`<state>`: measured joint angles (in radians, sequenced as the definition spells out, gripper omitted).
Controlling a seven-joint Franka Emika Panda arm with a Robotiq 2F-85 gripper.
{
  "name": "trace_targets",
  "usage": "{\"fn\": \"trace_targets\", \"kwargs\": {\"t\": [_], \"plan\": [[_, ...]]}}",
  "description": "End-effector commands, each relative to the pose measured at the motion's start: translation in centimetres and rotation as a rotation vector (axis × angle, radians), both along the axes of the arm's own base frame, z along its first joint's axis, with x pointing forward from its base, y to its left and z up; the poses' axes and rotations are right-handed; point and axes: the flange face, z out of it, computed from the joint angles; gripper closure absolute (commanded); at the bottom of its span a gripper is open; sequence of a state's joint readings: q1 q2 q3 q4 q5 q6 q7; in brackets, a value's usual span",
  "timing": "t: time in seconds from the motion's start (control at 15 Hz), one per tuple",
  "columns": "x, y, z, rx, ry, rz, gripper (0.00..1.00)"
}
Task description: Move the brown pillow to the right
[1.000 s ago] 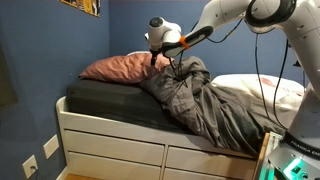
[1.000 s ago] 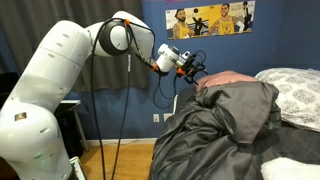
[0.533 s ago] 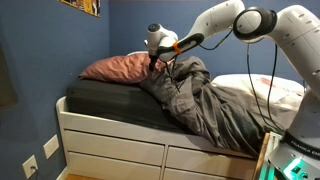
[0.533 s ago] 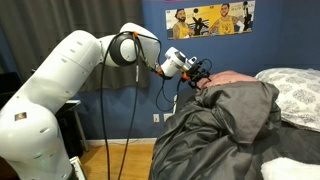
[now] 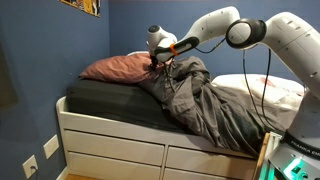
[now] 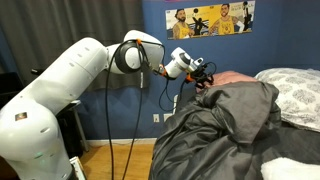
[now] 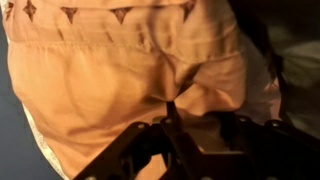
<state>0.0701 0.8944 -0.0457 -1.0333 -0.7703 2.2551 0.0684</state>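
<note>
Two failures look likely from here. One is a weak grip. In an exterior view the hand sits at the right end of the pillow, down where it meets the duvet. The wrist view shows its dark fingers against the wrinkled case, but I cannot tell whether they are pressed together on a fold or merely spread against the cloth. If only loose case is caught, a pull to the right would probably stretch the fabric and slip off, with the pillow stuck at the far left by the wall. The other is the duvet, heaped high just right of the pillow and touching it. Dragging low would likely plough into that heap, bunching it toward the white pillow or stalling the move, so a lift before the sideways travel seems needed. The cables hanging near the duvet could also snag in its folds.
</note>
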Motion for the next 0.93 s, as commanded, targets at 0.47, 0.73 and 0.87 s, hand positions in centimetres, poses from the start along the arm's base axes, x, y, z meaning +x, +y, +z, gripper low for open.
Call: {"fn": "trace_targets", "kwargs": {"t": [0.47, 0.73, 0.87], "plan": [[0.3, 0.8, 8.8, -0.024, -0.1, -0.159, 0.92], [-0.8, -0.7, 18.4, -0.039, -0.307, -0.212, 0.92], [-1.7, -2.4, 22.0, -0.023, -0.381, -0.258, 0.93]]}}
